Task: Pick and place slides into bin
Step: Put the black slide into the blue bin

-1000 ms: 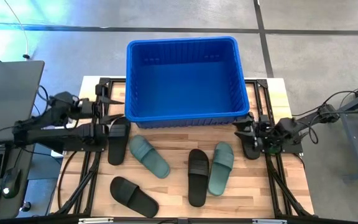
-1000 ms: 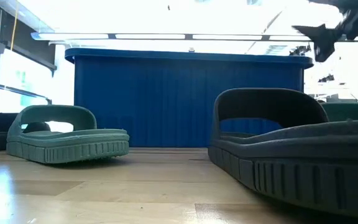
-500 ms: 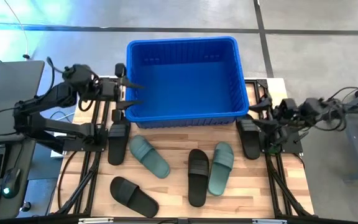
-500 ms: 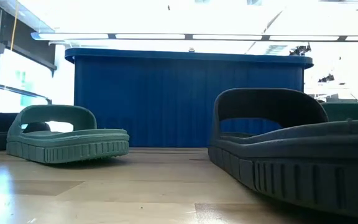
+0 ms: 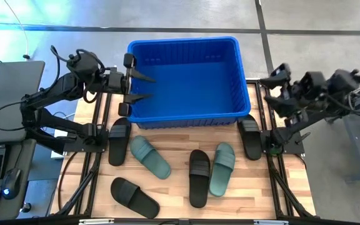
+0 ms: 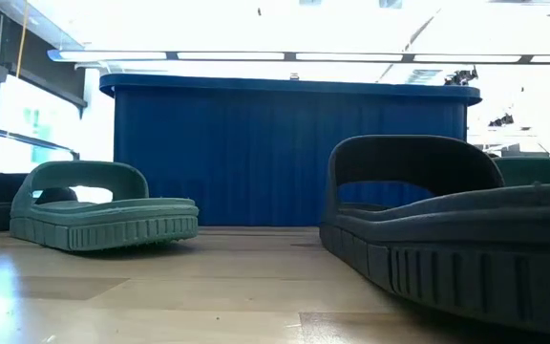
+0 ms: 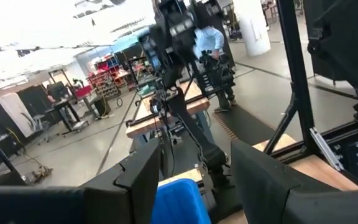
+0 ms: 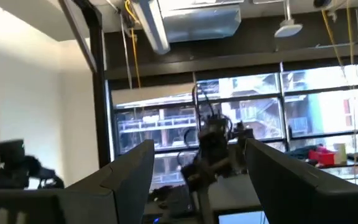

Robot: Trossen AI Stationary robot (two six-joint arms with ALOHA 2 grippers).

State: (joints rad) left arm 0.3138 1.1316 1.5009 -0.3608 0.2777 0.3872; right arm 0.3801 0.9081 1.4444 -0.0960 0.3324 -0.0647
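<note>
The blue bin (image 5: 183,78) stands at the table's far middle; it fills the back of the low view (image 6: 289,153). Six slides lie soles down on the wood in front of it: black ones (image 5: 119,140), (image 5: 134,195), (image 5: 199,177), (image 5: 250,136) and green ones (image 5: 150,156), (image 5: 222,167). My left gripper (image 5: 150,87) is open and empty, raised over the bin's left rim, its fingers pointing toward the table's right. My right gripper (image 5: 271,80) is open and empty, raised beyond the bin's right wall. The low view shows a green slide (image 6: 103,205) and a black slide (image 6: 447,229), no gripper.
Black frame rails (image 5: 92,162) run along both sides of the table. A laptop and cables (image 5: 5,94) lie off the table's left. The wood between the slides (image 5: 174,200) is bare. The left wrist view shows the bin's corner (image 7: 176,202) and my right arm (image 7: 173,37) farther off.
Both arms have risen from beside the table's side rails. My left gripper has gone up, toward the far edge and rightward until it is over the bin's left rim. My right gripper has gone up and toward the far edge. The slides and bin have stayed put.
</note>
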